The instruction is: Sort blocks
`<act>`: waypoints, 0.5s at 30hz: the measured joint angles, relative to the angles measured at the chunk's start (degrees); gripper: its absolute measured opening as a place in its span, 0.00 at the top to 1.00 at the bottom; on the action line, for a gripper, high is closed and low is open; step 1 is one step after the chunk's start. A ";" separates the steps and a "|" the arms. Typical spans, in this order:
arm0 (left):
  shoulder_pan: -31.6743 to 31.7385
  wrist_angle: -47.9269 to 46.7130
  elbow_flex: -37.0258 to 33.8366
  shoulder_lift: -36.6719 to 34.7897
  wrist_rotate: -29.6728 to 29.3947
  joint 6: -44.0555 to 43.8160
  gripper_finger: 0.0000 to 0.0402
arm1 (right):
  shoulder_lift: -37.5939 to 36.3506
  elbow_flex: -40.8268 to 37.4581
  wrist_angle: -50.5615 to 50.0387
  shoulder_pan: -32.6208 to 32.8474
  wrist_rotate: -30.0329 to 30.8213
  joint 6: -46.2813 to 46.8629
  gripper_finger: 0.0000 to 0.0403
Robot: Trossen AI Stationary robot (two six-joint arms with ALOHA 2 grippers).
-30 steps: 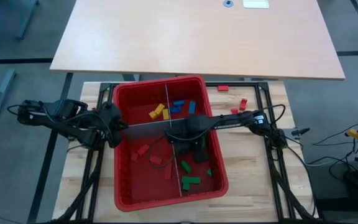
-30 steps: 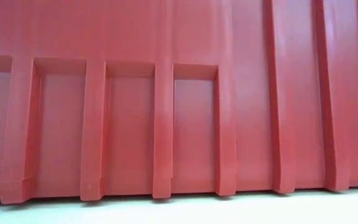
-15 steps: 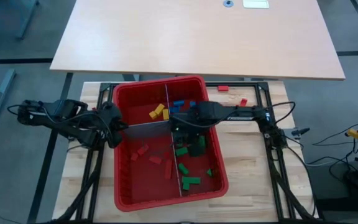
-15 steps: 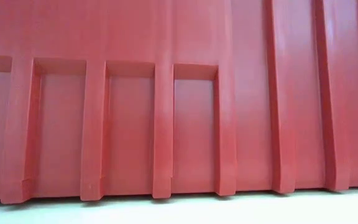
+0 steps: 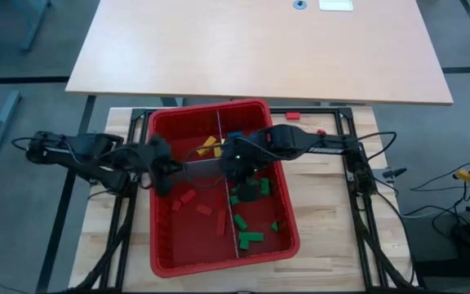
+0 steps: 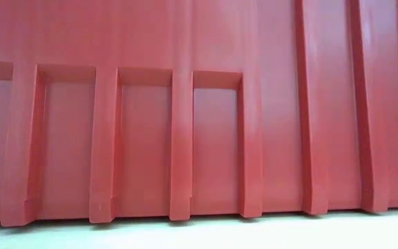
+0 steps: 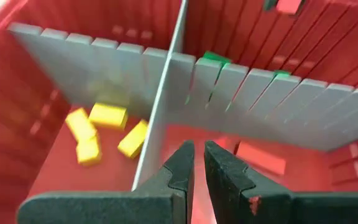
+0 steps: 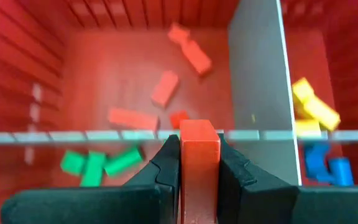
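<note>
The right gripper (image 8: 199, 163) is clamped on a red block (image 8: 199, 149), held upright between its two fingers (image 8: 166, 163). In the high view this gripper (image 5: 233, 163) hangs over the middle of the bin (image 5: 160, 237), where the grey dividers (image 5: 204, 170) cross. Ahead of the gripper and below it, loose red blocks (image 8: 165, 87) lie in one compartment. Green blocks (image 8: 98, 163) lie in the compartment nearer the gripper, on this side of the cross divider (image 8: 73, 135). Yellow blocks (image 8: 312, 106) and blue blocks (image 8: 322, 163) lie beyond the long divider (image 8: 257, 68), to the gripper's other side.

The left gripper (image 7: 199, 163) sits inside the bin at its left wall, seen in the high view (image 5: 163, 167). Its fingers (image 7: 180, 165) stand nearly closed, a narrow gap between them, and they hold nothing. Just ahead of it the dividers (image 7: 166, 106) meet. Yellow blocks (image 7: 107, 115) lie on the floor to one side of the fingers, a red block (image 7: 260, 155) to the other.

Three red blocks (image 5: 292, 116) lie on the table (image 5: 317, 237) outside the bin, behind the right arm.

The low view shows only the bin wall (image 6: 199, 124).
</note>
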 joint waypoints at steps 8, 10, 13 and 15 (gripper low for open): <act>-0.04 11.22 -0.07 7.21 3.01 4.47 0.94 | -1.48 0.00 10.10 0.00 -2.18 2.50 0.90; -0.04 13.80 -0.07 7.02 2.75 5.11 0.94 | -2.43 0.00 12.39 0.00 -1.99 3.61 0.90; -0.04 17.70 -0.09 5.31 -0.16 6.42 0.94 | -4.22 0.00 16.95 -0.13 -1.54 5.17 0.90; -0.01 21.61 -0.21 3.65 -1.39 7.48 0.94 | -5.45 0.04 21.21 -0.27 -0.97 6.12 0.90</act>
